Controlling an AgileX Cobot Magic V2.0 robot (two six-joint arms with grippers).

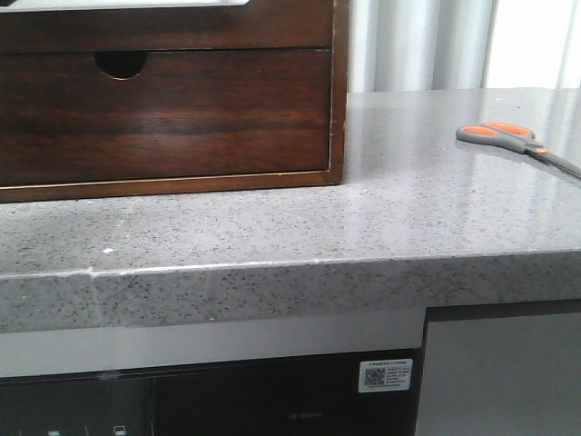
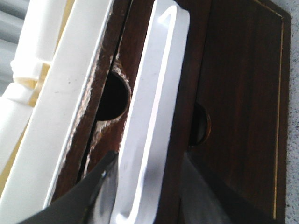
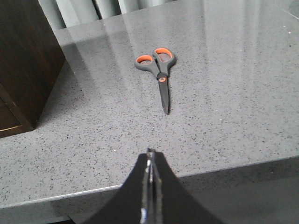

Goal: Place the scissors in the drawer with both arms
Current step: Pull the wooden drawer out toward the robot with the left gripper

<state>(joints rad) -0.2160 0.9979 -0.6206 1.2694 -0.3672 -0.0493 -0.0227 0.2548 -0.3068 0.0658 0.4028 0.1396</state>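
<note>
The scissors (image 1: 517, 139) lie flat on the grey counter at the right, with orange-and-grey handles and closed blades. In the right wrist view the scissors (image 3: 159, 77) lie ahead, blade tip toward my right gripper (image 3: 150, 155). That gripper is shut and empty over the counter's front edge. The dark-brown drawer (image 1: 163, 27) sits at the top of the wooden cabinet, its white handle (image 1: 118, 3) just showing. My left gripper (image 2: 150, 157) straddles the drawer's white handle (image 2: 156, 102), one finger on each side, still open. Neither gripper shows in the front view.
Below it is another drawer with a half-round finger notch (image 1: 120, 64). The wooden cabinet (image 1: 338, 109) stands at the counter's left. The grey speckled counter (image 1: 272, 236) has a front edge near the camera. Curtains hang behind.
</note>
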